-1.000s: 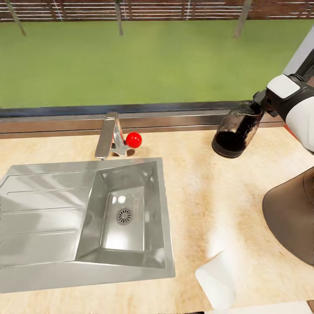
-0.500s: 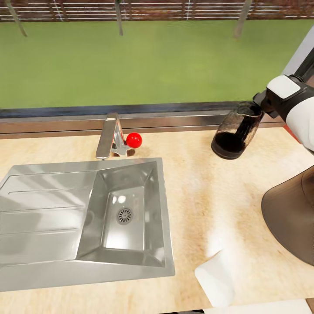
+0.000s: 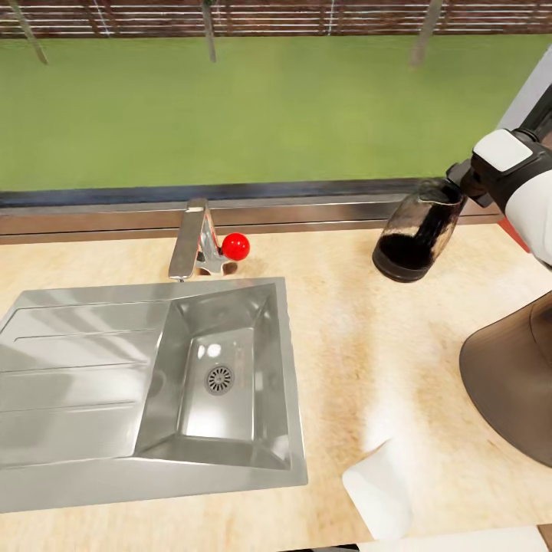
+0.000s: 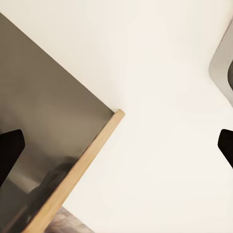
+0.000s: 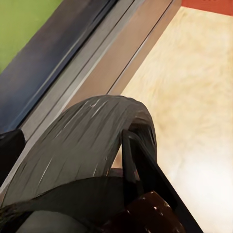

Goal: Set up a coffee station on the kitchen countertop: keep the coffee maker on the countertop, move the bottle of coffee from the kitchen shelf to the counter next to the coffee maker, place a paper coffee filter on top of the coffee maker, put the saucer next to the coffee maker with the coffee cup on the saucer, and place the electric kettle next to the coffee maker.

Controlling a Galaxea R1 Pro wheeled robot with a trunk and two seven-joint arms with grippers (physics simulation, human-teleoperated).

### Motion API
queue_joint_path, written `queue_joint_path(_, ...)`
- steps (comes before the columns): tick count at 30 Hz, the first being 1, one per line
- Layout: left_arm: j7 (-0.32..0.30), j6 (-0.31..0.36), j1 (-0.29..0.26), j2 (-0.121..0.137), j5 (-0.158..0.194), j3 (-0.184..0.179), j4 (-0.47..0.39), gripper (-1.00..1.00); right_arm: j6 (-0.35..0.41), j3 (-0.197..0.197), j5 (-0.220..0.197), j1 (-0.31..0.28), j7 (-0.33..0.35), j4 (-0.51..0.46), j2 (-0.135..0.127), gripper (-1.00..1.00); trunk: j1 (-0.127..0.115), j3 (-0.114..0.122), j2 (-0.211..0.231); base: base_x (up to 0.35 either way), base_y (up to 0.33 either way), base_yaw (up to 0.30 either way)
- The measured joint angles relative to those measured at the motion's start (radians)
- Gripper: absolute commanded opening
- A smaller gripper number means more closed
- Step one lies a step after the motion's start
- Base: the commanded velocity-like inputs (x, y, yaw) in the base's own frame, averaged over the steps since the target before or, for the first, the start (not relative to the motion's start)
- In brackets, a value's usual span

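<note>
Now right gripper [image 3: 458,178] holding bottle of coffee [image 3: 415,231], tilted, over countertop [image 3: 353,322]

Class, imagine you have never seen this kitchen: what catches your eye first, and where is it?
The dark bottle of coffee, tilted and held by the right gripper over the countertop near the window. Next, the steel sink on the left, with a red knob by its faucet.

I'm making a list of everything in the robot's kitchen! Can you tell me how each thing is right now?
bottle of coffee: tilted, held at its top by the right gripper, its base low over the counter
left gripper: fingers spread open, nothing between them
sink: empty and dry
tap: no water running
paper coffee filter: lying on the counter
</note>
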Motion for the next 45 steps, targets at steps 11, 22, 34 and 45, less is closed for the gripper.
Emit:
queue_joint_path(11,0.0,0.0,0.0,0.0,0.0,0.0,0.0,1.0,0.016,0.045,0.009,0.0,0.003,-0.009,0.03,-1.0,0.0,0.0,0.0,0.0,0.0,0.0)
queue_joint_path(22,0.0,0.0,0.0,0.001,0.0,0.0,0.0,1.0,0.059,0.017,0.046,0.0,0.009,-0.026,0.042,-1.0,0.0,0.0,0.0,0.0,0.0,0.0)
queue_joint_path(34,0.0,0.0,0.0,0.003,0.0,-0.011,-0.002,1.0,0.103,0.033,0.054,0.0,0.003,-0.031,0.058,-1.0,0.0,0.006,0.0,0.0,0.0,0.0)
queue_joint_path(45,0.0,0.0,0.0,0.003,-0.002,-0.012,-0.002,1.0,0.119,0.029,0.052,0.0,0.003,0.008,0.054,-1.0,0.0,0.023,0.0,0.0,0.0,0.0)
